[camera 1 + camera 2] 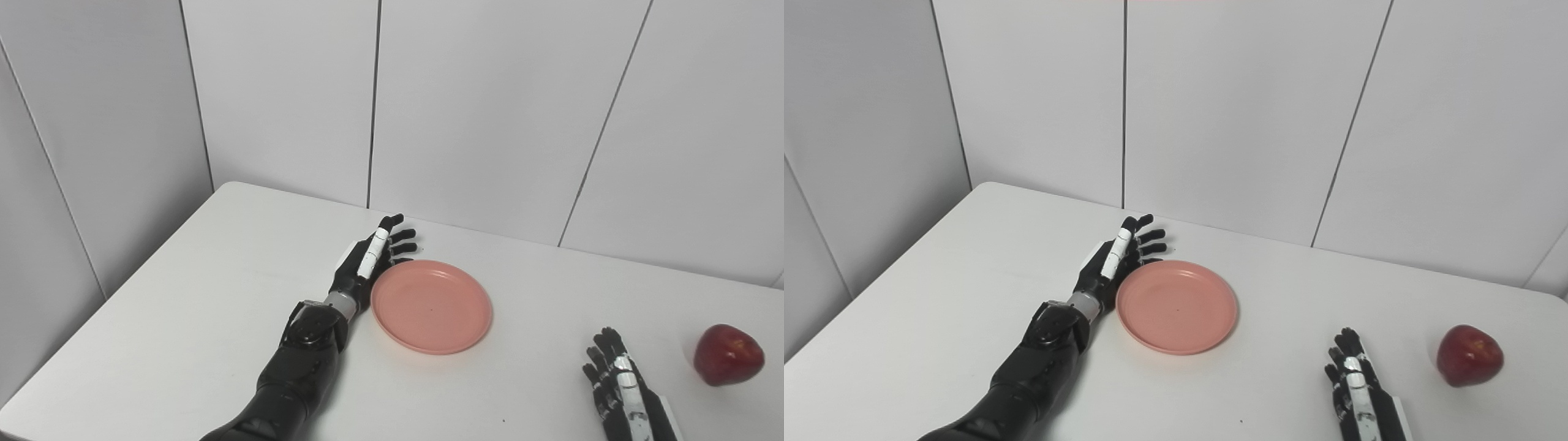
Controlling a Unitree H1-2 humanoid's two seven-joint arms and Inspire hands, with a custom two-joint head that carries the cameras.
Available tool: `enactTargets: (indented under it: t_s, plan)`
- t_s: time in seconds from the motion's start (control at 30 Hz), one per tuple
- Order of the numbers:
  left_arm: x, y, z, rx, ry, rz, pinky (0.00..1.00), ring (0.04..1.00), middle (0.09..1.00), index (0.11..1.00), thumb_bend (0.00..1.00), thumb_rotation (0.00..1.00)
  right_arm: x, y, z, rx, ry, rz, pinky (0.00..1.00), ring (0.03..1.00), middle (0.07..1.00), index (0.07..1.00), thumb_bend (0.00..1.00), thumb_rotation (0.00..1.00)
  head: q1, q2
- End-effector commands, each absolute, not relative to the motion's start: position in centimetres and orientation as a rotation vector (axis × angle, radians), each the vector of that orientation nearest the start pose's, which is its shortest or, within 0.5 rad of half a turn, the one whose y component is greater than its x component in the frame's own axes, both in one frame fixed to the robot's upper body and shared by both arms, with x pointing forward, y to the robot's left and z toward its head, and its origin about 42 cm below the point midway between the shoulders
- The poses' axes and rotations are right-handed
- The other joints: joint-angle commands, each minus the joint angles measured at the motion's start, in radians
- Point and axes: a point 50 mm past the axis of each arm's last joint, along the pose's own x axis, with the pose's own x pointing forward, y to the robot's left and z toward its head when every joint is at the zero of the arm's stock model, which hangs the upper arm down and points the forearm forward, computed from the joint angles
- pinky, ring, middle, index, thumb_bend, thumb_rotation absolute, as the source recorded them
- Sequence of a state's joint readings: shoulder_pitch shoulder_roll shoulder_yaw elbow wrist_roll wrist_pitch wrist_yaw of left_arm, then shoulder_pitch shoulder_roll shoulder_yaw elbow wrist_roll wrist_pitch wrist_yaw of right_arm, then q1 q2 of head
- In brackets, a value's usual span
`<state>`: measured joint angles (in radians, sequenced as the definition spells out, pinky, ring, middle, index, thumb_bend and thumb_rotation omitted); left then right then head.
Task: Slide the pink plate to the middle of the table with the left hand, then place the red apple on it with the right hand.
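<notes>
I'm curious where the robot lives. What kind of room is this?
Probably a test room or lab, not a kitchen: plain white panel walls, a bare white table, and only a pink plate and a red apple set out.

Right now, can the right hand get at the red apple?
Probably yes: the right hand rests open on the table, the red apple sits just to its right, and nothing lies between them.

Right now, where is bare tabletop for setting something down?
Free: the stretch between the pink plate and the right hand, and the table's near-left area beside the left arm. Crowded: the plate's left rim, where the left hand sits; the apple occupies the right edge.
</notes>
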<state>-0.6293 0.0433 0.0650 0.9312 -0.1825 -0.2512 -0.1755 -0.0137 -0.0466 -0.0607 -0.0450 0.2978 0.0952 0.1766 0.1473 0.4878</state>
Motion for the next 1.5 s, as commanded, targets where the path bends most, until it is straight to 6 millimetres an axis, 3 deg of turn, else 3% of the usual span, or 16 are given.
enactTargets:
  t_s: [0.0, 1.47]
  plan:
    - [43.1, 17.4, 4.5, -0.155, 0.274, -0.2, 0.69, 0.793, 0.835, 0.89, 0.81, 0.92, 28.0, -22.4, 9.7, 0.281, 0.047, 0.138, 1.0, 0.985, 0.962, 0.938, 0.81, 0.73, -0.001, 0.002]
    - [41.6, 13.4, 3.0, -0.177, 0.315, -0.266, 0.76, 0.833, 0.871, 0.922, 0.81, 0.92, 28.0, -22.0, 9.9, 0.278, 0.051, 0.144, 1.0, 0.979, 0.958, 0.943, 0.79, 0.72, -0.027, 0.006]
